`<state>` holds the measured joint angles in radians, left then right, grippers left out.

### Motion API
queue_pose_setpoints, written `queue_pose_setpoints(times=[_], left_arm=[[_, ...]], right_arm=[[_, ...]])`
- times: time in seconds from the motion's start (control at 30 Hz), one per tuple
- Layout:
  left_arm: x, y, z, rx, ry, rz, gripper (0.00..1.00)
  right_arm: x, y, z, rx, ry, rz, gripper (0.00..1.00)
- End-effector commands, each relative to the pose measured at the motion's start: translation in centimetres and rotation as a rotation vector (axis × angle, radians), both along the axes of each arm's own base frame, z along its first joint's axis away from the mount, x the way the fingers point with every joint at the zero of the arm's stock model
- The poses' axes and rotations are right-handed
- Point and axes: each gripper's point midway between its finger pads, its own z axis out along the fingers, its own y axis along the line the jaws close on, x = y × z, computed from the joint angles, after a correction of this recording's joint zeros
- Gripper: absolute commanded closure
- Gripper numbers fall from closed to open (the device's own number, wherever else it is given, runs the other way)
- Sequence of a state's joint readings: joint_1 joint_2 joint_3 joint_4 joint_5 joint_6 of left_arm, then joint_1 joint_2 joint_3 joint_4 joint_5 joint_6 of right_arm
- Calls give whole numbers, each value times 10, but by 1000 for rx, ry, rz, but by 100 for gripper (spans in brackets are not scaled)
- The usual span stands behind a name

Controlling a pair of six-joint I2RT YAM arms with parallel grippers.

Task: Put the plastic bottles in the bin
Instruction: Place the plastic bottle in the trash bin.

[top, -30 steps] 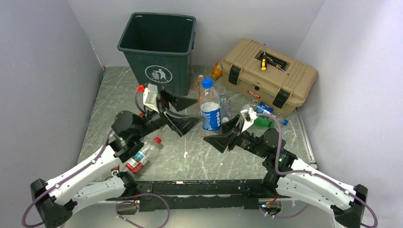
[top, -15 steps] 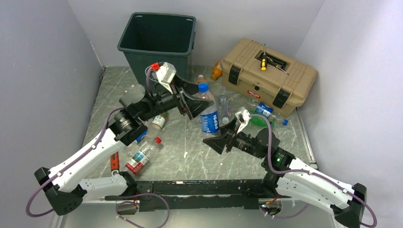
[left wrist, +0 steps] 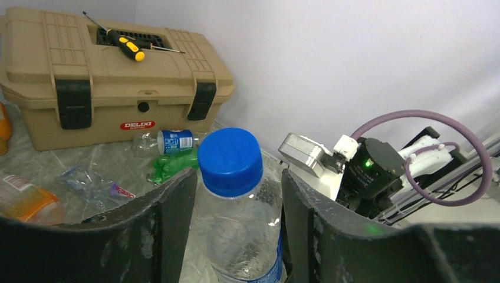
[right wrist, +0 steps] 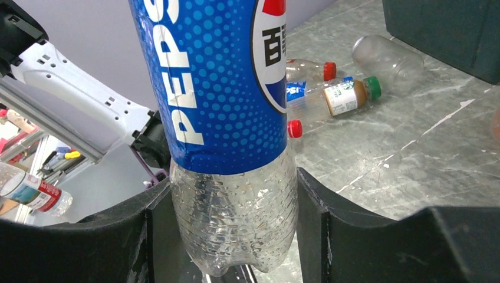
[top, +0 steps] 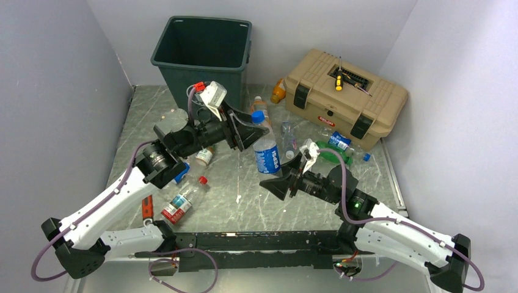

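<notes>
Left end effector [left wrist: 239, 174] has narrowed about Pepsi bottle [right wrist: 218, 88] neck, grip unconfirmed; right end effector [right wrist: 233, 183] clamps base. Likely step: handover. Next: left secures, right releases, lift to bin [top: 177, 76].

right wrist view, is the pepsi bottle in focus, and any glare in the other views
Right wrist: pepsi bottle sharp, label readable, fingers very dark. Left wrist: soft highlight on its blue cap, no blur. Top external: even light, faint sheen on the table.
</notes>
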<state>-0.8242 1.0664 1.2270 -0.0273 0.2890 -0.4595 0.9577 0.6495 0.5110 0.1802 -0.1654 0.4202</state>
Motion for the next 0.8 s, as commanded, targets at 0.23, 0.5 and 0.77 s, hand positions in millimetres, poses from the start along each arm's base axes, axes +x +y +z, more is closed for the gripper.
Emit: queue_pose_setpoints(times=[0.23, 0.5, 0.77], left_arm=[[-14, -1, 30, -77, -33, -65, 36], [-12, -4, 29, -76, -31, -68, 38], [-13, -6, 28, -54, -60, -85, 100]], right_arm=[[-1, 5, 3, -1, -44, 16, 77], [-4, 7, -1, -18, -49, 23, 77], [-4, 6, -6, -37, -12, 9, 43]])
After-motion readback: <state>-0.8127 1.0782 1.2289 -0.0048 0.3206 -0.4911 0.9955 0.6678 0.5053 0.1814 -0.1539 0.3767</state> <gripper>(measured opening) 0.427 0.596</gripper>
